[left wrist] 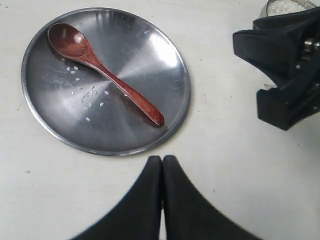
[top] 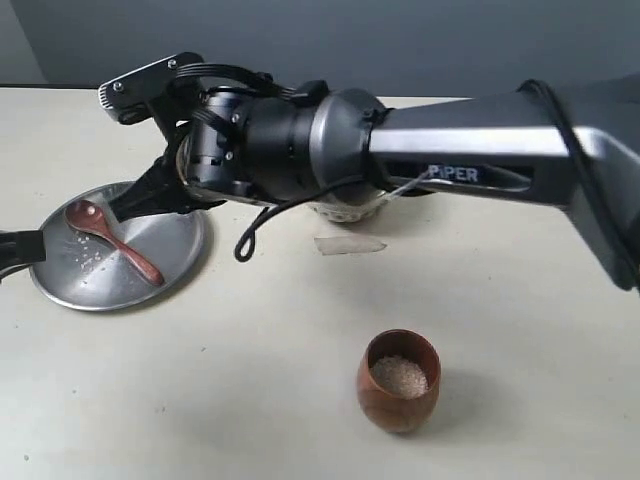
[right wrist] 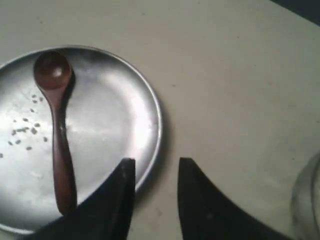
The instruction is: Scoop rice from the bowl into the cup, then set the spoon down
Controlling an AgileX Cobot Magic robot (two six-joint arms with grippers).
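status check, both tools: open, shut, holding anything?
Left tool: shut, holding nothing.
Right tool: open, empty; the spoon lies on the plate.

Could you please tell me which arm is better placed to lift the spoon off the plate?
Right, probably: the right gripper is open, close to the spoon; the left gripper is shut, off the plate.

spoon [top: 112, 240]: just one
steel plate [top: 175, 252]: one
wooden cup [top: 398, 405]: one
steel bowl [left wrist: 270, 7]: one
end effectors [left wrist: 162, 165]: two
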